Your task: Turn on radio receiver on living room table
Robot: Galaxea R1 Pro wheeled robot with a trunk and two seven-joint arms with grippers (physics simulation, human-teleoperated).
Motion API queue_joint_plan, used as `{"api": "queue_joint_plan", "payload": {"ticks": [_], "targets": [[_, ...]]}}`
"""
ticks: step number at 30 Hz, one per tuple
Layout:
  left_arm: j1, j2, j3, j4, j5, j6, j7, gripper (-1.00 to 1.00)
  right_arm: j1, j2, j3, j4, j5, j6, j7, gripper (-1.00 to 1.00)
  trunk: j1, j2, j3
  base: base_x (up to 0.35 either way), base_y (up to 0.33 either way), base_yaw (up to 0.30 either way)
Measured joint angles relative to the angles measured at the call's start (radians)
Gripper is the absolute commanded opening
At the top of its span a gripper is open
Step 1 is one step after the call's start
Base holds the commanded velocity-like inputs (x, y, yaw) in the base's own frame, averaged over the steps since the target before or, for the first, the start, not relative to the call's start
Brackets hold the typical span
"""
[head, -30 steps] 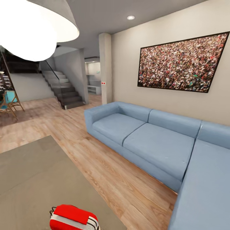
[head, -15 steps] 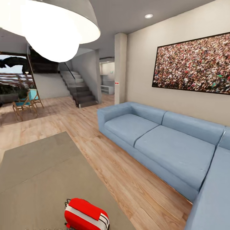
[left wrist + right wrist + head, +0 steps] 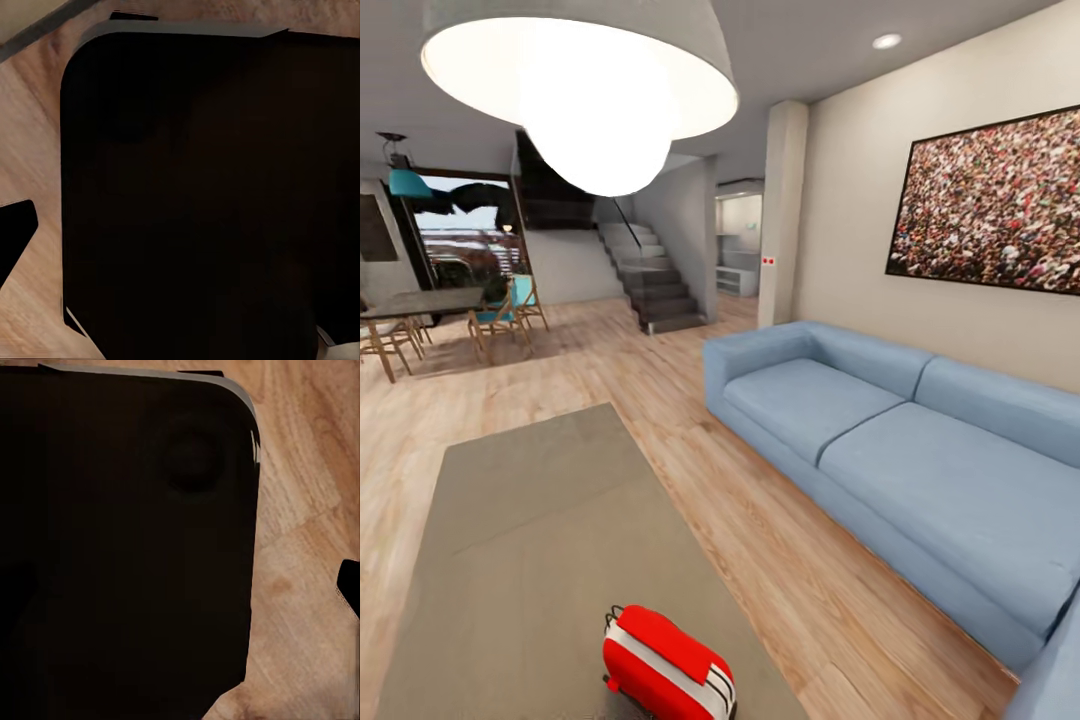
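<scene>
Radio receiver point(image 3: 668, 668): seen on the table point(image 3: 530, 530), at 6 o'clock
Sofa point(image 3: 920, 460): placed at 3 o'clock
Grippers: state could not be told

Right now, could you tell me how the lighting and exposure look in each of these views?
Head view: the pendant lamp is blown out to plain white, while the radio receiver on the table is evenly lit and sharp. Both wrist views: a near-black surface, too dark for detail, beside well-lit wooden floor.
</scene>
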Motion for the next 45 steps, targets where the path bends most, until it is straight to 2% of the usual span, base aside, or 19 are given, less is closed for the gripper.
{"api": "queue_joint_plan", "payload": {"ticks": [29,45], "targets": [[0.0,0.0,0.0,0.0,0.0,0.0,0.0,1.0,0.0,0.0,0.001,0.001,0.002,0.001,0.0,1.0,0.0,0.0,0.0,0.0,0.0,0.268],[0.0,0.0,0.0,0.0,0.0,0.0,0.0,1.0,0.0,0.0,0.001,0.0,0.0,0.002,0.0,1.0,0.0,0.0,0.0,0.0,0.0,0.012]]}}
